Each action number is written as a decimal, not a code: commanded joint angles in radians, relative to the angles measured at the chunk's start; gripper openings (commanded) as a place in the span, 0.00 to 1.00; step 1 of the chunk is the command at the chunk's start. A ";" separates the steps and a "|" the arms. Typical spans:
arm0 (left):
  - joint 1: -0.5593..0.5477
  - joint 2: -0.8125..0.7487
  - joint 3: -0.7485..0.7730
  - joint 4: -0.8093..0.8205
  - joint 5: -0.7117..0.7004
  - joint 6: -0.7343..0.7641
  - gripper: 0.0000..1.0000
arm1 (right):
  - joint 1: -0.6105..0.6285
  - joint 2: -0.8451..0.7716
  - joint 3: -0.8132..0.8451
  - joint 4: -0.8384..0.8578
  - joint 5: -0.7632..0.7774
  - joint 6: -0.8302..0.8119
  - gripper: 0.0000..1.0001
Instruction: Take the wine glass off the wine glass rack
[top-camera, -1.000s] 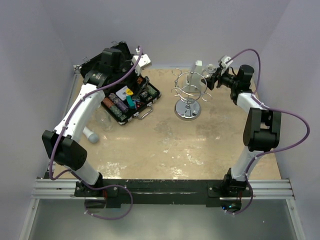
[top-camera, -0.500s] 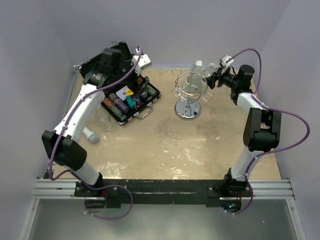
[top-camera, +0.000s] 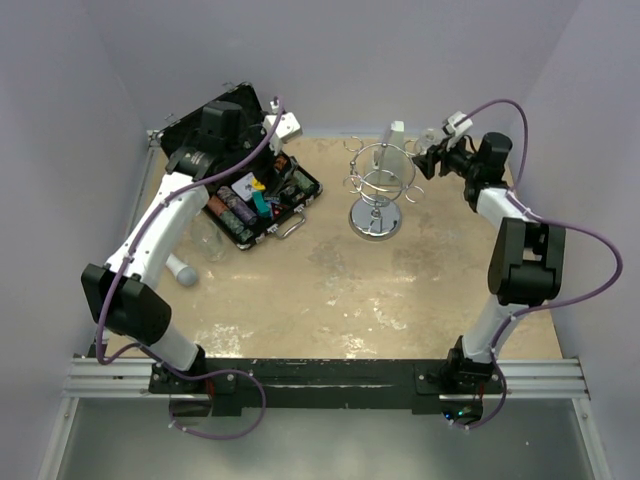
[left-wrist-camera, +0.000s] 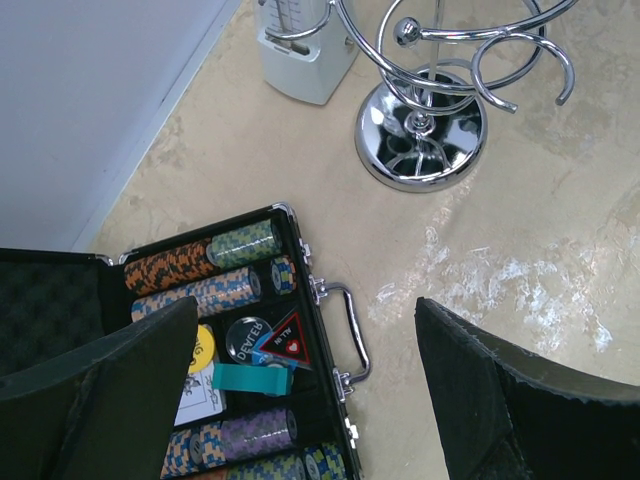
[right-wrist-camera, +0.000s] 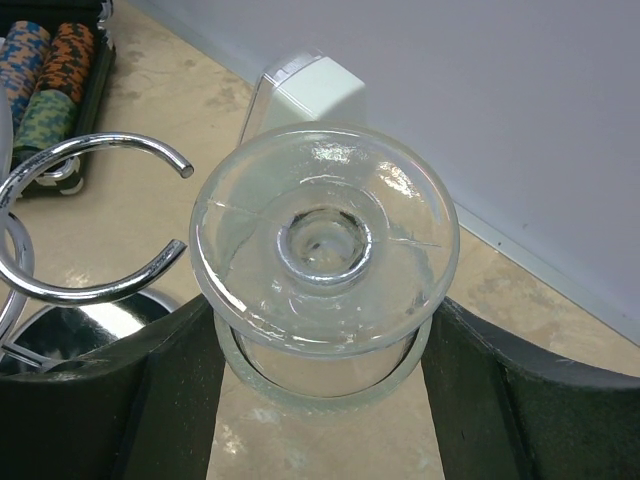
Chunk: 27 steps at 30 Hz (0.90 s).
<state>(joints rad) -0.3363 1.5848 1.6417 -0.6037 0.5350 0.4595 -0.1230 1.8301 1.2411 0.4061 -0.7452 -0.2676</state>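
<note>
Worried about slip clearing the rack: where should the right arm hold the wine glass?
Across the bowl's round sides, from the side away from the wine glass rack. The wine glass is inverted, flat foot toward the wrist camera; the jaws sit either side of the bowl.

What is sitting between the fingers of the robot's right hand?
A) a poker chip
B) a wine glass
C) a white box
B: the right wrist view shows the wine glass, its round foot facing the camera, filling the gap between the two fingers of the right gripper.
</note>
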 joint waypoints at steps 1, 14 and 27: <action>0.000 -0.049 -0.010 0.056 0.028 -0.019 0.94 | -0.007 -0.109 -0.005 0.042 0.043 -0.019 0.39; -0.001 -0.065 -0.022 0.142 -0.006 -0.053 0.96 | -0.015 -0.230 -0.020 -0.007 0.139 -0.018 0.39; -0.046 -0.379 -0.470 0.794 -0.055 0.062 1.00 | -0.010 -0.537 0.018 -0.116 -0.005 0.385 0.38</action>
<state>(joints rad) -0.3515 1.2926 1.2461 -0.1322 0.4881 0.4488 -0.1322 1.3952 1.2003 0.2512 -0.6567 -0.0917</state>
